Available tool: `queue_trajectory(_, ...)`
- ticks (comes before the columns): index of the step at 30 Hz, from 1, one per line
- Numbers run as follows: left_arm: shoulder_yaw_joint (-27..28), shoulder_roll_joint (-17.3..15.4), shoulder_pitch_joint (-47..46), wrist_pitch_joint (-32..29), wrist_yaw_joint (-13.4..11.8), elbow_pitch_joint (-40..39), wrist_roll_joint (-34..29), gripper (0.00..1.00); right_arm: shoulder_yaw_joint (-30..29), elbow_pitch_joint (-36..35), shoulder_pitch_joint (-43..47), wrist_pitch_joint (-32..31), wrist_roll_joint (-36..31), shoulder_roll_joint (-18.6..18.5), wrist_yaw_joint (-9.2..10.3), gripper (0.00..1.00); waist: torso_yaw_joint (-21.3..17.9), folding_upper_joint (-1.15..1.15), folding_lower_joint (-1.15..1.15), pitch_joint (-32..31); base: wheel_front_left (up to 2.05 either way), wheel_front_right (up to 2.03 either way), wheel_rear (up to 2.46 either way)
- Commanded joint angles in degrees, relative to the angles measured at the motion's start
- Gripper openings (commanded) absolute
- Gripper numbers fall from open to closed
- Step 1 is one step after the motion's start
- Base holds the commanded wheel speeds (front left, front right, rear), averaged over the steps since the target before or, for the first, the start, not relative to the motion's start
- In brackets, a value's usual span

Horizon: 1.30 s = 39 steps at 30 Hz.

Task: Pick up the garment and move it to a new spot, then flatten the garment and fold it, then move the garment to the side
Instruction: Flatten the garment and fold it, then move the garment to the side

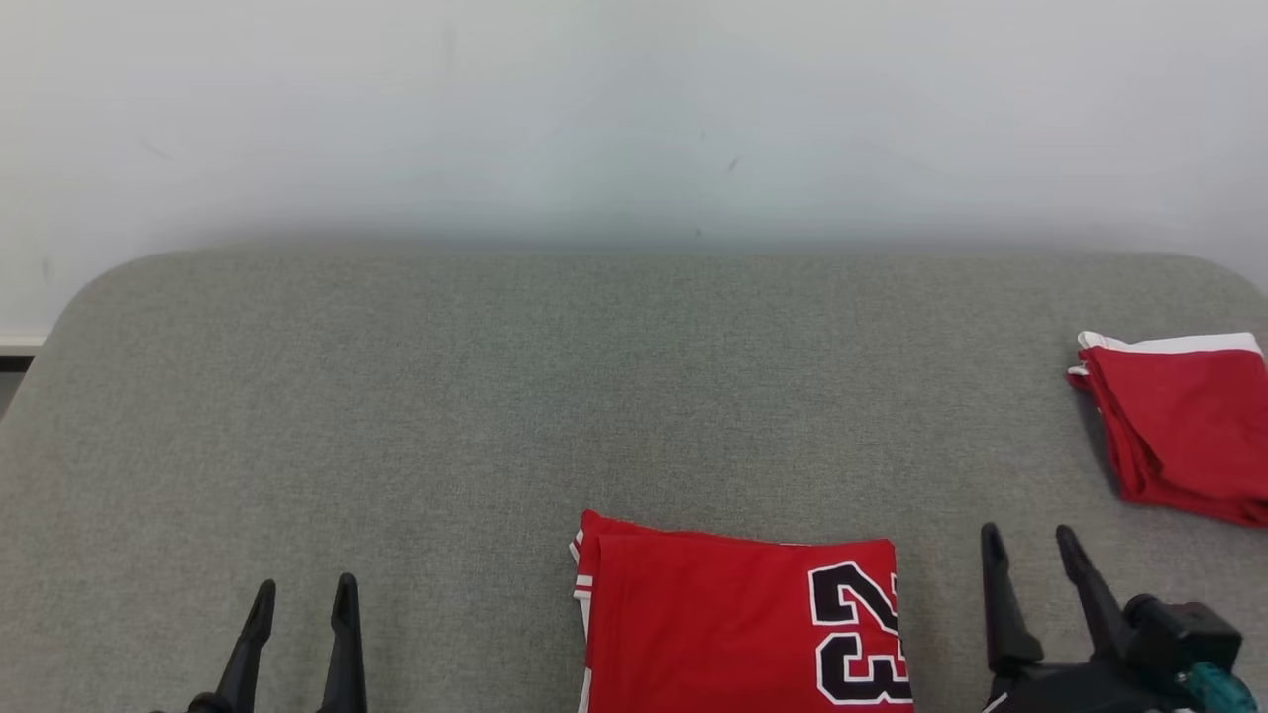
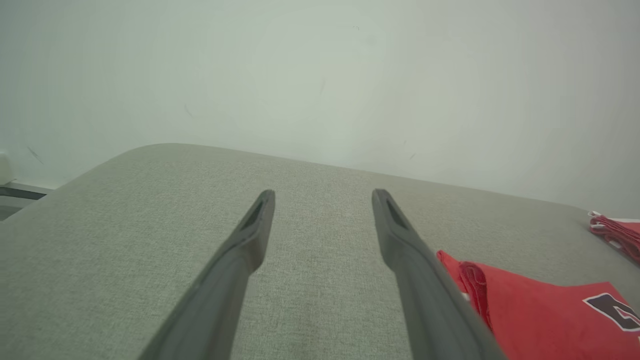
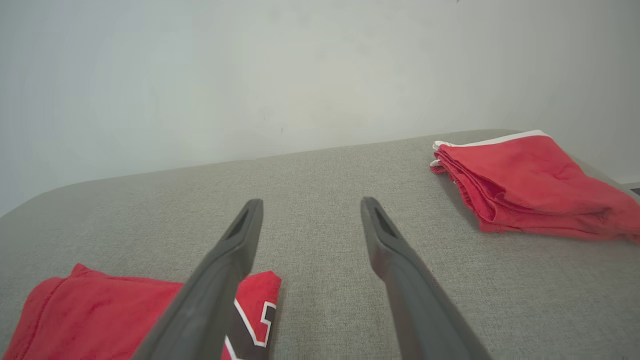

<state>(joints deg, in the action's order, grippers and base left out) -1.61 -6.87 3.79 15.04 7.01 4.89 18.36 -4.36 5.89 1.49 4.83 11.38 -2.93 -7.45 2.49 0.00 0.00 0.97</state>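
Beyond the far edge of our work surface, a pale wall (image 1: 594,99) rises. Below it lies the grey fabric-covered surface (image 1: 396,416), with rounded far corners. At its near edge, a little right of the middle, we see the folded red jersey (image 1: 713,624) lying flat, its black, white-edged number 23 on its right part. Far to the right, well apart from it, sits a second folded red garment (image 1: 1179,426) with a white band along its far edge. Our right gripper (image 1: 1027,535) is just right of the jersey, fingers spread and gripping nothing. Our left gripper (image 1: 304,586) is at the near left, well apart from the jersey, its fingers likewise parted and empty, over bare grey fabric.
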Motion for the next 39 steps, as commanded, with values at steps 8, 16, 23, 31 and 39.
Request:
queue_trajectory(8, 2.33, 1.59, 2.08, 0.19, 0.47, -0.17, -0.96, 1.0, 2.71, 4.45, 0.68, 3.08, -3.55, 0.04, -0.04, 1.0, -0.98, 0.0, 0.0, -1.18, 0.0, 0.0, 0.0)
queue_trajectory(16, 2.31, 1.93, 2.05, 0.2, 0.4, 1.26, -0.92, 1.0, 3.69, 6.15, -0.78, 3.51, -2.2, 0.05, -0.04, 1.0, -1.74, 0.0, 0.0, -1.28, 0.0, 0.0, 0.0)
queue_trajectory(23, 1.62, 1.74, 1.96, 0.19, 0.42, 1.68, -0.08, 1.0, 3.81, 6.19, -1.25, 3.02, -2.55, 0.04, -0.04, 1.0, -1.89, 0.0, 0.0, -1.34, 0.0, 0.0, 0.0)
queue_trajectory(31, 1.5, 1.67, 1.8, 0.2, 0.42, 1.83, 0.49, 1.0, 4.14, 5.21, -1.57, -0.44, -2.03, 0.04, -0.04, 1.0, -1.96, 0.0, 0.0, -1.17, 0.0, 0.0, 0.0)
queue_trajectory(39, 1.64, 1.77, 1.62, 0.19, 0.43, 1.66, 0.72, 1.0, 2.88, 2.35, -2.11, -9.21, -0.23, 0.01, -0.04, 1.0, -2.08, 0.0, 0.0, -0.72, 0.0, 0.0, 0.0)
